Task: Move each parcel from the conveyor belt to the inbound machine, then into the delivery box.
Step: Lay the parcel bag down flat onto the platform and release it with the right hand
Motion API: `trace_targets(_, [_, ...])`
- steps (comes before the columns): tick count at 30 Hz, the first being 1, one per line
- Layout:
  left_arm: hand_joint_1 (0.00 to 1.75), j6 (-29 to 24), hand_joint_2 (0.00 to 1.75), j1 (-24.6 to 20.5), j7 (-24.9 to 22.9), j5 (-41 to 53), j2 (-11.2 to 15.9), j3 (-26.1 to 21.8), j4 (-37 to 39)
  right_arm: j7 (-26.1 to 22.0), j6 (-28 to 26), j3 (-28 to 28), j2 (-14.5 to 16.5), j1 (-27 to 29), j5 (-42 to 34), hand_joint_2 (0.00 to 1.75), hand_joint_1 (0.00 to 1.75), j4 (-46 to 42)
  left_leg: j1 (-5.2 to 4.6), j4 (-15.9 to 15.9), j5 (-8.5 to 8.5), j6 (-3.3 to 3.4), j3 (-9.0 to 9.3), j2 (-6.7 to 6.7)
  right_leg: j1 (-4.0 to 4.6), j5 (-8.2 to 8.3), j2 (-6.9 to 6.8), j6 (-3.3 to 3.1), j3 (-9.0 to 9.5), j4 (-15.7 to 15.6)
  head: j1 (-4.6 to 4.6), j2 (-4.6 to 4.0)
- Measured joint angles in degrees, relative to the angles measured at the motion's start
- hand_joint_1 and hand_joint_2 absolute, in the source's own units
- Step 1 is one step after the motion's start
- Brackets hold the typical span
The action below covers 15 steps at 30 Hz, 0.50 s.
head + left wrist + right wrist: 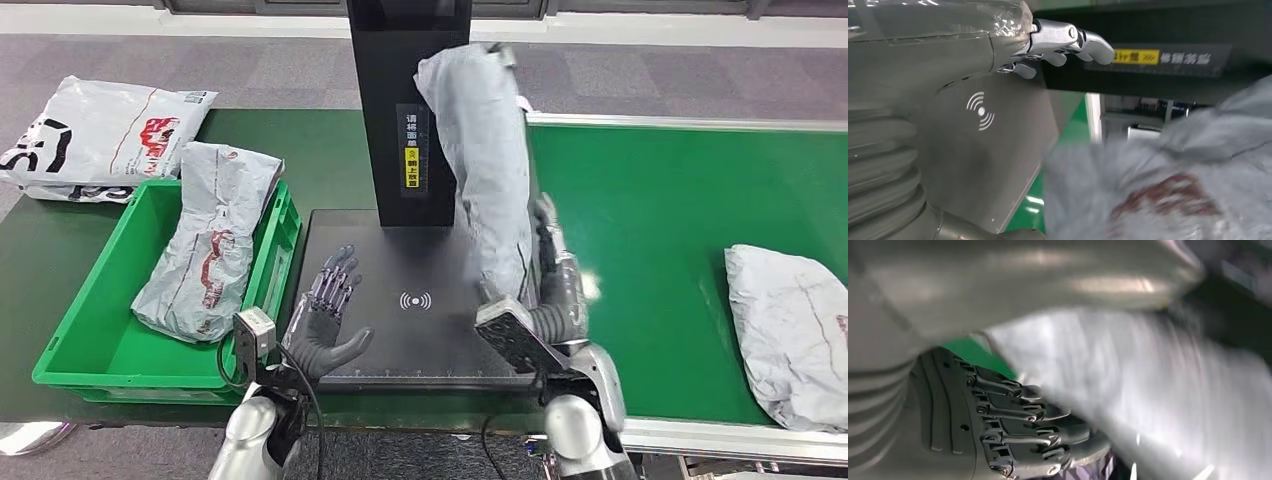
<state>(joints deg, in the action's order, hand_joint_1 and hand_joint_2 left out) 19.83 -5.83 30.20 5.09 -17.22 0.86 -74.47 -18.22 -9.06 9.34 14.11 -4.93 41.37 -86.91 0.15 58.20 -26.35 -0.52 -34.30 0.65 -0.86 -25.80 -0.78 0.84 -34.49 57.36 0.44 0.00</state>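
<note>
My right hand (548,290) is open, its fingers (1018,412) straight beside the lower end of a long grey parcel (488,170), which I am letting go of nearly upright, its foot over the right part of the inbound machine's black scanning plate (400,340) and its top in the air in front of the machine's black post (405,110). My left hand (328,315) holds nothing: its fingers (1068,42) are spread and lifted, hovering over the left part of the plate near the white wireless mark (415,301). Out from there, the green delivery box (90,350) sits to my left, touching the plate's edge, with a grey and red parcel (210,240) lying slantwise in it, one end propped on the far rim. A white mailer (95,135) rests on the table beyond the box. On my right, the green conveyor belt (650,220) carries one more grey parcel (795,330) near its front edge. I judge this parcel is at the scanning step, not yet boxed. The danger is in the release: I am letting go of a soft bag low down, so its tall top may flop, snag on the post or slip through my fingers. Blur in both wrist views suggests motion, which adds to that. Falling leftward, it could also clip my open left hand or land on the propped parcel.
</note>
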Motion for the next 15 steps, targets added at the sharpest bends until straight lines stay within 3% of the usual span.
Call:
trace_targets(6, [0.0, -0.14, 1.75, 0.44, -0.77, 0.02, 0.0, -0.22, -2.43, -0.49, -0.27, -1.96, -0.02, 4.3, 1.91, 0.0, 0.0, -10.38, 0.0, -0.01, 0.0, -0.01, 0.03, 0.02, 0.0, -0.02, 0.01, -0.02, 0.01, 0.01, 0.0, 0.0])
trace_targets(15, [0.0, -0.49, 1.75, 0.64, -1.41, 0.07, -0.01, -0.22, -3.8, -0.64, 0.82, -3.46, -0.02, 5.51, 0.92, 0.0, 0.0, -14.04, 0.01, -0.01, 0.02, -0.01, 0.04, 0.01, 0.0, -0.02, 0.0, -0.03, 0.05, 0.02, 0.0, 0.0])
